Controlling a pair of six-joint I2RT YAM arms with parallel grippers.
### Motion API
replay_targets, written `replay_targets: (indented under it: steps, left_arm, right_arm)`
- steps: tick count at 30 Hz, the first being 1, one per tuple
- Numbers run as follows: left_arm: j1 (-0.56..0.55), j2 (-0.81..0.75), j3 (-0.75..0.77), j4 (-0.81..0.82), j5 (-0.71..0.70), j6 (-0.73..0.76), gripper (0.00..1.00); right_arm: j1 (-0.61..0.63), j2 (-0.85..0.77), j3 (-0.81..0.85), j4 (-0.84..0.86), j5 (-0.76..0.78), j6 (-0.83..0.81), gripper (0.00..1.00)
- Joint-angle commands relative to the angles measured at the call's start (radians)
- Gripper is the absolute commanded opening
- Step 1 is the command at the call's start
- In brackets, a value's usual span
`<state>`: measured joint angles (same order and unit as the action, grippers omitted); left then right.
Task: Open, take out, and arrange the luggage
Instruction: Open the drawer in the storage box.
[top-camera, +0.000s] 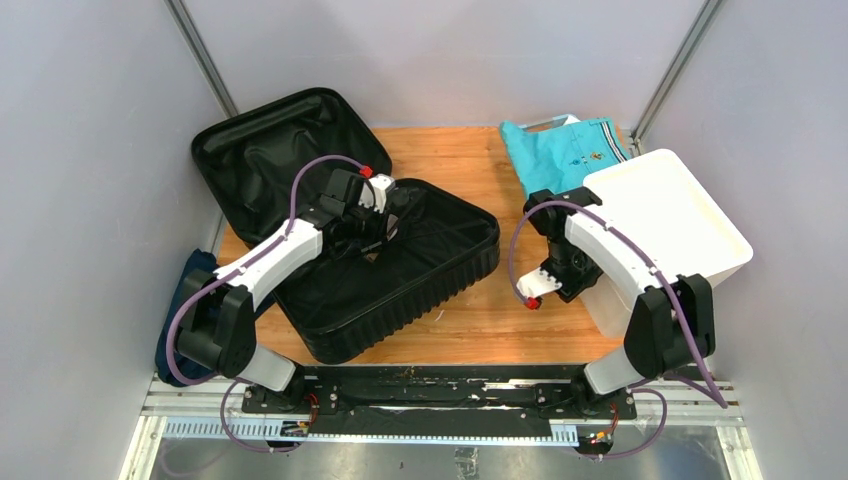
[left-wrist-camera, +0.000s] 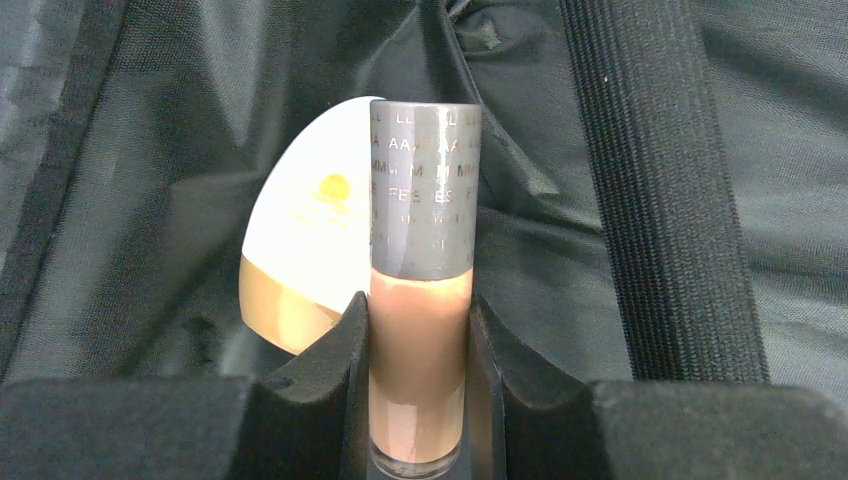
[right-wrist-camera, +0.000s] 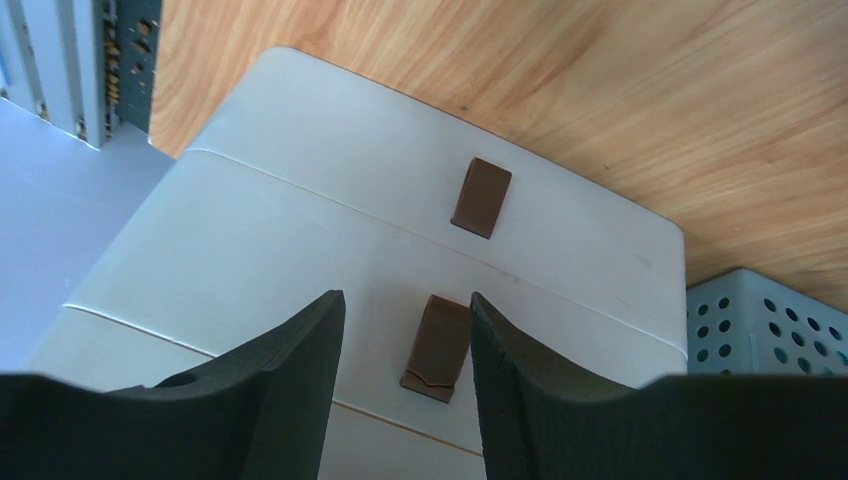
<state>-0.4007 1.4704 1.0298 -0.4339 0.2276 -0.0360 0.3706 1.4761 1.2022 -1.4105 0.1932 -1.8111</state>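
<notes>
Inside the open luggage (top-camera: 400, 290), the left gripper (left-wrist-camera: 418, 310) pinched a grey-capped beige tube (left-wrist-camera: 420, 200); the right gripper (right-wrist-camera: 407, 300) stood spread, facing the white drawer unit's (right-wrist-camera: 300, 200) brown tab (right-wrist-camera: 437, 345).

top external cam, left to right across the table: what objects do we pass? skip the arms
dark navy fabric bundle hanging off the left edge → open black hard-shell ribbed suitcase → teal folded polo shirt → white plastic drawer unit
</notes>
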Motion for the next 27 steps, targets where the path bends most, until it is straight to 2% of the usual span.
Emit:
replay_targets:
  steps: [1,9,14,17,23,24,27]
  left_arm:
    - [0.006,-0.023,-0.013,0.029,0.018,0.008,0.00]
    - [0.008,-0.016,-0.008,0.030,0.020,0.007,0.00]
    - [0.011,-0.015,-0.005,0.026,0.019,0.008,0.00]
    - [0.012,-0.014,-0.002,0.026,0.019,0.007,0.00]
    - [0.013,-0.006,0.008,0.019,0.025,0.007,0.00]
    - [0.013,-0.006,0.010,0.018,0.025,0.007,0.00]
    - [0.013,-0.010,0.010,0.017,0.021,0.006,0.00]
  right_arm:
    - [-0.004,-0.020,-0.035,0.069,0.118,-0.053,0.52]
    - [-0.037,0.025,-0.040,0.142,0.164,-0.046,0.48]
    - [-0.053,0.031,-0.070,0.149,0.185,-0.041,0.40]
    - [-0.058,0.036,-0.072,0.148,0.192,-0.025,0.31]
    - [-0.057,0.056,-0.052,0.121,0.188,0.026,0.03]
    - [-0.056,0.060,-0.045,0.112,0.181,0.037,0.00]
    - [-0.038,0.059,-0.030,0.095,0.156,0.071,0.00]
